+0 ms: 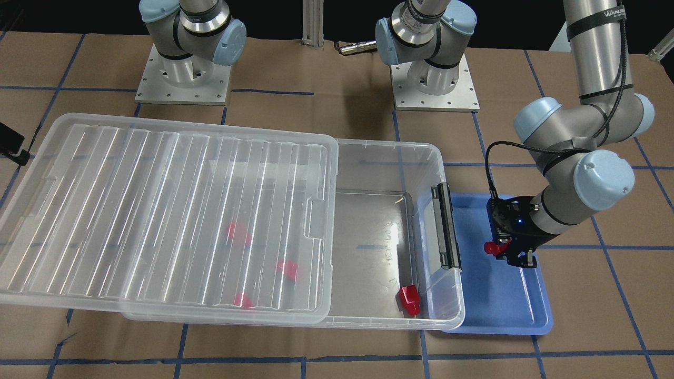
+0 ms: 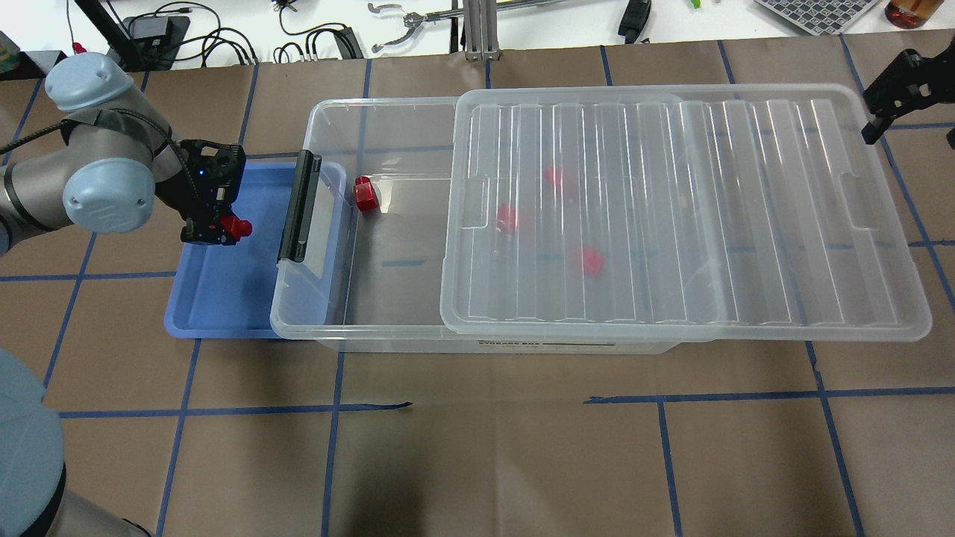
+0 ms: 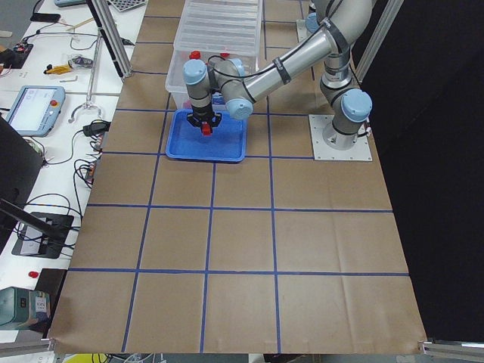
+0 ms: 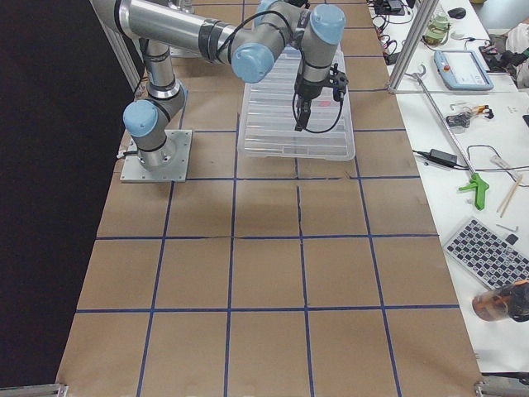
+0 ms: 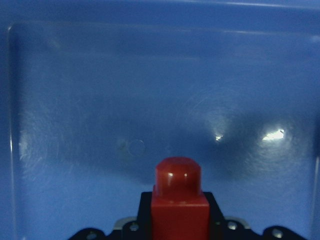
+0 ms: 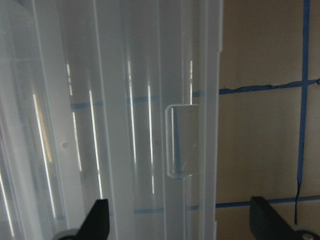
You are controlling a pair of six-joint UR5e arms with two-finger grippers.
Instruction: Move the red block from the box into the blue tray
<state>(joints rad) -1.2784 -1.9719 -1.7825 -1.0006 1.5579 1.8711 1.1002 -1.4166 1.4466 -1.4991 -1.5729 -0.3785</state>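
Left gripper (image 1: 506,251) clamped on a red block (image 1: 492,247), stub end sticking out past the fingers toward the floor of the blue tray (image 1: 537,316) directly below it. Can't tell if the block touches the tray floor.

Box (image 1: 450,310) sits just beside that gripper, toward the right arm's side, its end overlapping the tray's rim. Black latch (image 1: 446,226) is on the box end nearest the gripper.

Right gripper (image 6: 182,220) hangs over the far end of the lid (image 1: 158,210), fingers spread wide, nothing between them.

Lid is slid off toward the right gripper, leaving the box end nearest the left gripper uncovered.

Surface: table (image 2: 477,462) covered in brown paper with a blue tape grid (image 2: 492,403). Two metal base plates (image 1: 436,87) bolted to it. Benches (image 3: 53,98) alongside, away from the left gripper, hold cables, a tablet, a keyboard and hand tools.

Count:
- red blocks: 5. One held, a second red block (image 1: 409,301) in the uncovered box end just past the latch, and three more red blocks (image 1: 238,232) (image 1: 287,268) (image 1: 243,301) under the lid
- tray: 1
- box: 1, lid: 1
- arms: 2
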